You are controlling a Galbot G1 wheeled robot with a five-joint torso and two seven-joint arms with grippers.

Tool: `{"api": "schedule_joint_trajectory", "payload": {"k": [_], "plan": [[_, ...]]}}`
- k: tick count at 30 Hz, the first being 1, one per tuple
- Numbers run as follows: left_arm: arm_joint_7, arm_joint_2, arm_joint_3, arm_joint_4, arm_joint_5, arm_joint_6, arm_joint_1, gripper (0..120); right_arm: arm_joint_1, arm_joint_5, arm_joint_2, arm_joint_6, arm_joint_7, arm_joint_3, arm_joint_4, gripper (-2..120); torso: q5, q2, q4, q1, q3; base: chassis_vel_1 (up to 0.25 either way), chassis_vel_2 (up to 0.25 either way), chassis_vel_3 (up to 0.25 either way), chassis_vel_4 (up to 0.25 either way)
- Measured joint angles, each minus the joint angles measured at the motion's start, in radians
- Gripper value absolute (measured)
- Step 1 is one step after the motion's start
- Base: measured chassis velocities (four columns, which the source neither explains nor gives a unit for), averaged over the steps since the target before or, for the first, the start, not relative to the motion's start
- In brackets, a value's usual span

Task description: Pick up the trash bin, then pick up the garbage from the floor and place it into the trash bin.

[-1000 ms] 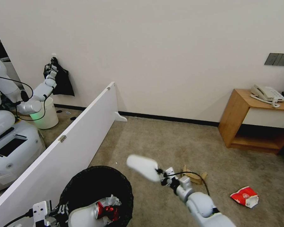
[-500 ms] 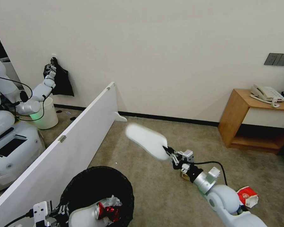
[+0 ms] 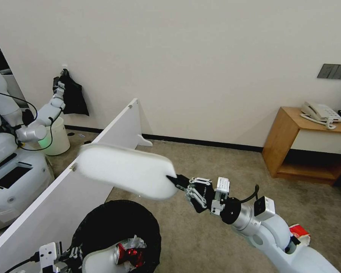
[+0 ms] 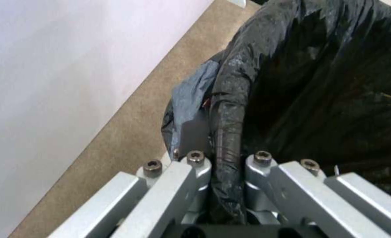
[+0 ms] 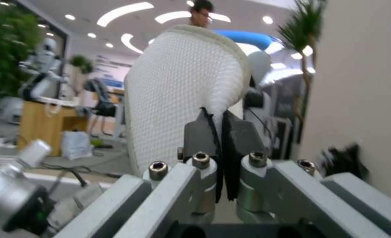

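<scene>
The trash bin [image 3: 102, 220], lined with a black bag [image 4: 319, 86], stands at the bottom of the head view. It holds a white slipper [image 3: 98, 262], a red drink can and a tissue [image 3: 135, 240]. My left gripper [image 3: 72, 253] is shut on the bin's bag-covered rim [image 4: 227, 132]. My right gripper [image 3: 177, 181] is shut on the edge of another flat white slipper [image 3: 127, 170] and holds it in the air, above the bin in the head view. From the right wrist, that slipper [image 5: 182, 86] stands up out of the shut fingers [image 5: 197, 132]. A red-and-white crushed cup [image 3: 301, 232] lies on the carpet behind my right arm.
A long white partition board [image 3: 75, 178] runs along the bin's left side. Behind it are another robot [image 3: 11, 163], a white bucket [image 3: 58, 138] and a black bag [image 3: 72, 96] on the wall. A wooden side table [image 3: 288, 144] with a telephone [image 3: 320, 112] stands at the right wall.
My right arm has lifted the slipper and swung it left and towards the camera, from low beside the bin to high over it. The left gripper and the bin have stayed put.
</scene>
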Motion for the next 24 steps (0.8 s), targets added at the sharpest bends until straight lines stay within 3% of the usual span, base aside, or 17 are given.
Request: {"api": "schedule_joint_trajectory", "payload": {"k": [6,14,20,24], "plan": [[0.0,-0.004,0.003,-0.005,0.002,0.003,0.003,4,0.056,0.128,-0.007,-0.001,-0.051,-0.069,0.043,1,-0.0001,0.0,-0.0004,0.0,0.0,0.0,0.0,0.0,0.0],[-0.003,-0.024,0.002,-0.016,0.009,0.006,0.005,4,0.084,0.141,0.015,0.007,-0.145,-0.141,-0.024,1,0.0,0.0,-0.0001,0.0,0.0,0.0,0.0,0.0,0.0],[-0.024,-0.029,0.003,-0.019,0.006,0.027,0.005,4,0.089,0.116,0.015,0.016,-0.154,-0.173,-0.068,1,-0.0001,0.0,-0.0002,0.0,0.0,0.0,0.0,0.0,0.0],[-0.03,-0.027,0.004,-0.02,0.001,0.034,-0.001,4,0.066,0.18,0.032,0.009,-0.168,-0.208,-0.114,1,-0.0001,0.0,-0.0002,0.0,0.0,0.0,0.0,0.0,0.0]]}}
